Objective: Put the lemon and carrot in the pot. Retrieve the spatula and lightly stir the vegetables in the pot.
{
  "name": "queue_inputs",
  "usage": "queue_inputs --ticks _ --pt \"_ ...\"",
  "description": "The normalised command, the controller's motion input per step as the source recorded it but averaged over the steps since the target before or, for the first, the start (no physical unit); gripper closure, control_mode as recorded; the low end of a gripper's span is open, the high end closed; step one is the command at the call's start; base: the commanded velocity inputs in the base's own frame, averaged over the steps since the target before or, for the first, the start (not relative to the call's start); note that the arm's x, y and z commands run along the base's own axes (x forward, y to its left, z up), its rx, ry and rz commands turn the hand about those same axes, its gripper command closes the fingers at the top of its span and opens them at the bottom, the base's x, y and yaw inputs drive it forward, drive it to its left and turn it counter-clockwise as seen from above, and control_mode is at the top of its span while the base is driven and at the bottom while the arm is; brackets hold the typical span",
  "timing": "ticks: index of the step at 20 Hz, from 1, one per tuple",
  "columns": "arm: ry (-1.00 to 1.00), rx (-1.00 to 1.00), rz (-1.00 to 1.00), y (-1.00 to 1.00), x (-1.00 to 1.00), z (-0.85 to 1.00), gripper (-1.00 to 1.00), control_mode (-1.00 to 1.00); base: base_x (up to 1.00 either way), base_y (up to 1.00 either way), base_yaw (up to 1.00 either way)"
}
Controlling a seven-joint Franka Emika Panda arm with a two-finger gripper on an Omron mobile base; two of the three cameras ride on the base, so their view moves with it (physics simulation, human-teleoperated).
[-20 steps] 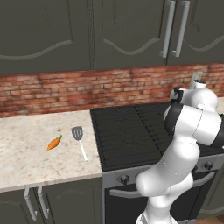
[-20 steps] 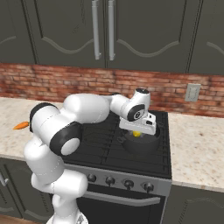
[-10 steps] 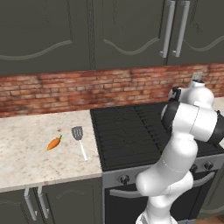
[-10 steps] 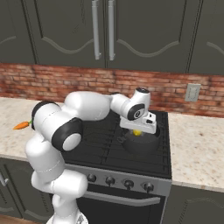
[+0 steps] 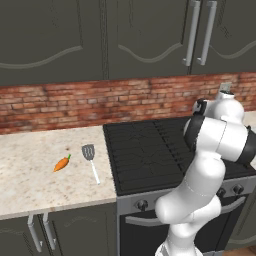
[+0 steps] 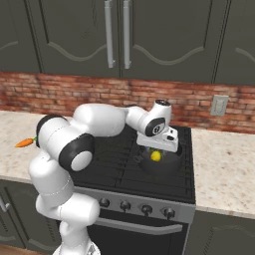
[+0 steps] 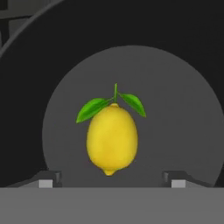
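Lemon (image 7: 112,139) in pot (image 7: 183,131), between fingertips | claw (image 7: 109,183) spread, clear of it

carrot (image 5: 61,163) unobstructed, spatula (image 5: 91,160) just beside

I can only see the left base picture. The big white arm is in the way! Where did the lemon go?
Observer: The lemon sits inside the pot on the stove.
Operator: Is the pincer squeezing it?
Observer: No. The hand view shows the pincer open, with the lemon lying free between the tips on the pot floor.
Operator: What's left on my side?
Observer: The carrot and spatula lie on your counter.
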Motion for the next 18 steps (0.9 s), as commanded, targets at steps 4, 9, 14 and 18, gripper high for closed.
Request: queue_inputs --ticks 4,9,14,18 --pt "0.0 0.0 0.0 0.0 0.0 0.25 -1.0 -1.0 0.0 0.0 0.0" --pt "-0.06 0.0 0.0 0.13 -0.45 0.51 -1.0 -1.0 0.0 0.0 0.0" --pt "-0.07 0.0 0.0 0.61 -0.74 0.28 -1.0 -1.0 0.0 0.0 0.0" --pt "-0.07 -0.02 0.0 0.96 -0.48 0.25 -1.0 -1.0 0.0 0.0 0.0"
